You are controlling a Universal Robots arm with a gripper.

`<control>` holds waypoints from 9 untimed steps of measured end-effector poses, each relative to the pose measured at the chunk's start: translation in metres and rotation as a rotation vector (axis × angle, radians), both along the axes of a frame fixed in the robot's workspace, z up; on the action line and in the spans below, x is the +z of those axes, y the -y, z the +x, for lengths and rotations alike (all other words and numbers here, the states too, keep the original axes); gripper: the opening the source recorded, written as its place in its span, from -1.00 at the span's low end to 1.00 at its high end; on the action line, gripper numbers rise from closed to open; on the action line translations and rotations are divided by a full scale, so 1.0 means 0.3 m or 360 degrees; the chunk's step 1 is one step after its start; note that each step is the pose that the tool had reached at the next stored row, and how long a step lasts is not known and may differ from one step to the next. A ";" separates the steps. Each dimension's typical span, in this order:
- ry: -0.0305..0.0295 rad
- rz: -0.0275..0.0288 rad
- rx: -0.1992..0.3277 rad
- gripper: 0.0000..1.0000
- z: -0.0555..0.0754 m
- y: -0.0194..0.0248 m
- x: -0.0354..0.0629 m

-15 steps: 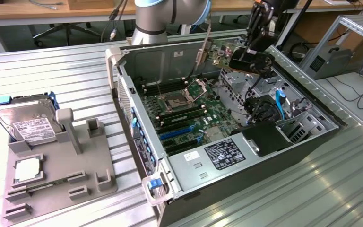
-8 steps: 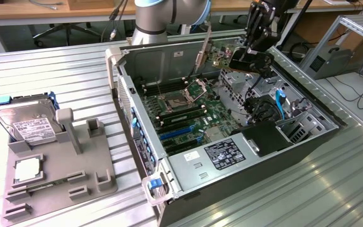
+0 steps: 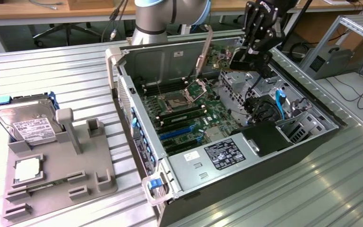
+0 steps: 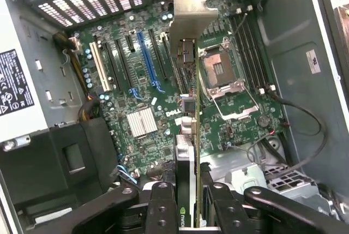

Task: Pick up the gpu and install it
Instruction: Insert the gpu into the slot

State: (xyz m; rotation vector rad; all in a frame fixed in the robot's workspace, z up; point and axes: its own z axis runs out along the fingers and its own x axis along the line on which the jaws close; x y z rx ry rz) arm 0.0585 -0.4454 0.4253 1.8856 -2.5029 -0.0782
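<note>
Grips the gpu in the gripper, claw drawn narrow and clamped on the card's 2 flat faces. Holds the card on edge, up over the open computer case, at the end far from the power supply, with the silver bracket rising above the case rim in the exterior view. Not seated in any slot.

From the wrist view: the gpu edge-on in the gripper, black fingers pressed to either side, bracket at the far end. Hangs over the green motherboard, between the blue slot and the open CPU socket, nearer the socket. Cannot tell whether the lower edge touches the board.

On the exterior view's left, well apart from the case, on the ribbed metal table: 1 grey holder tray, with 1 hard drive in blue rails propped at its far end and 1 square silver CPU chip lying flat just beside it.
</note>
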 end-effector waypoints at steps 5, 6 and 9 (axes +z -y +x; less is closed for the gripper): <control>0.00000 -0.00001 0.0134 -0.46 0.000 -0.002 0.000; 0.00000 -0.00001 0.0154 -0.46 0.000 -0.002 0.000; 0.00000 -0.00001 0.0248 -0.46 0.000 -0.004 0.000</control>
